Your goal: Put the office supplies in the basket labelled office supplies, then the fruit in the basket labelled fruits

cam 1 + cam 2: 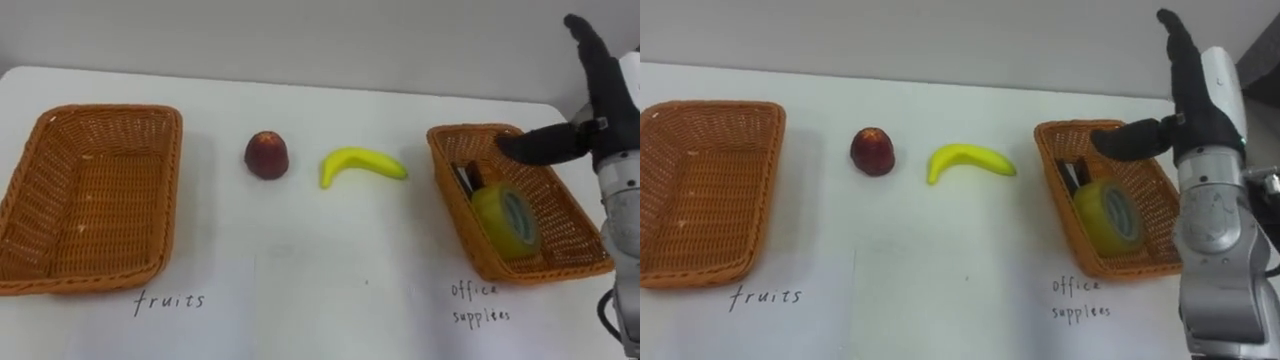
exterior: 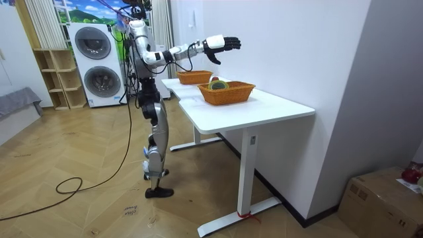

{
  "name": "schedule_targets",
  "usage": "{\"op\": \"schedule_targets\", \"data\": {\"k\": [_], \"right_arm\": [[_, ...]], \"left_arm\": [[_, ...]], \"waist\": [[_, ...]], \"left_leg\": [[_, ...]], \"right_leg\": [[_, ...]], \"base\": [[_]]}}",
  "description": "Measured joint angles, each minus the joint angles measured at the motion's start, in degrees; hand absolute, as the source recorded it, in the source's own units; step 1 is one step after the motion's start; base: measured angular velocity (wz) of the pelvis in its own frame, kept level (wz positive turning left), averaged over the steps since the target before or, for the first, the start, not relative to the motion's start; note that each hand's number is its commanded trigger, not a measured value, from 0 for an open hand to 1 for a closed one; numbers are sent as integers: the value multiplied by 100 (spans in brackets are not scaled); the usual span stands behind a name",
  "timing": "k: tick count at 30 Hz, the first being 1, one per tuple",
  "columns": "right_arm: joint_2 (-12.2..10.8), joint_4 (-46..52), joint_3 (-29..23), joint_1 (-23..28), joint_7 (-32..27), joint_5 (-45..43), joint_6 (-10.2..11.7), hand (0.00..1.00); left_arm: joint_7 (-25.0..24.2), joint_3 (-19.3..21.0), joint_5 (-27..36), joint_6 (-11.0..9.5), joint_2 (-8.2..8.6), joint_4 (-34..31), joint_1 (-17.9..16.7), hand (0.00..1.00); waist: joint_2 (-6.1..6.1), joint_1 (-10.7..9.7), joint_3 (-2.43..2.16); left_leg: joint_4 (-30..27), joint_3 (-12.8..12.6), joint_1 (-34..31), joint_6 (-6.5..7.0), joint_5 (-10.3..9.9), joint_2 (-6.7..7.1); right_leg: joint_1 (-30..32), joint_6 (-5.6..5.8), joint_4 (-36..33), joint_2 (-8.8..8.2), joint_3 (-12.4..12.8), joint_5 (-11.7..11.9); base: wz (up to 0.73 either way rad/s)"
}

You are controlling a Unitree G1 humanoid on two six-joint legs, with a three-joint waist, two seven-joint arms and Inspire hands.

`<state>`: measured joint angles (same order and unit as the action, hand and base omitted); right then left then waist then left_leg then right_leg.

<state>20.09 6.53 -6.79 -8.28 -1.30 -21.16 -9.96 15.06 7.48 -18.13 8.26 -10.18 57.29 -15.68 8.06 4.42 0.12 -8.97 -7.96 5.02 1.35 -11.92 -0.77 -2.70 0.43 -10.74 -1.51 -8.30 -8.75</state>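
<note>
Office supplies look sorted: a yellow tape roll point(image 1: 506, 220) and a dark item point(image 1: 467, 178) lie in the office supplies basket point(image 1: 575, 228), and the right hand point(image 1: 603, 108) hovers above with fingers point(image 1: 588, 45) straight and spread, holding nothing. The fruit remains: the red fruit point(image 1: 267, 155) and the banana point(image 1: 360, 164) lie on the counter point(image 1: 320, 270), and the fruits basket point(image 1: 90, 190) holds nothing
</note>
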Motion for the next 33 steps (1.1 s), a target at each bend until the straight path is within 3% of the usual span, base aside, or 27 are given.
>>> {"op": "schedule_targets", "data": {"k": [3, 9, 14, 25, 33], "right_arm": [[0, 25, 240, -79, -68, 108, 14, 0], [0, -596, 861, -769, -184, 160, 74, 0], [4, -1195, 1251, -1116, -325, 240, 61, 0], [33, -1558, 1453, -1303, -704, 771, 193, 0], [47, -1899, 1470, -1437, -789, 834, 268, 0]], "left_arm": [[-10, -38, 8, 0, -43, -6, 82, 0], [25, -213, 57, 17, -150, 3, 300, 0], [66, -690, 304, 45, -192, 19, 574, 0], [63, -1088, 715, -66, -259, 226, 860, 0], [61, -1126, 750, -112, -264, 245, 862, 0]], "waist": [[54, 84, -36], [-5, 133, 13], [-71, 227, 59], [-23, 210, 53], [3, 219, 52]], "left_leg": [[-74, 49, -148, 0, 0, 1], [-191, 111, -488, 3, 2, 0], [-247, 114, -790, 7, 19, -2], [-212, 169, -934, -1, 47, -27], [-190, 155, -948, -3, 48, -48]], "right_leg": [[77, -5, 5, -7, -64, 3], [330, -17, 0, -24, -133, 48], [610, -25, -3, -25, -131, 84], [781, -25, 22, -20, -189, 84], [786, -25, 25, -34, -289, 84]], "base": [[12], [5], [0], [0], [0]]}}
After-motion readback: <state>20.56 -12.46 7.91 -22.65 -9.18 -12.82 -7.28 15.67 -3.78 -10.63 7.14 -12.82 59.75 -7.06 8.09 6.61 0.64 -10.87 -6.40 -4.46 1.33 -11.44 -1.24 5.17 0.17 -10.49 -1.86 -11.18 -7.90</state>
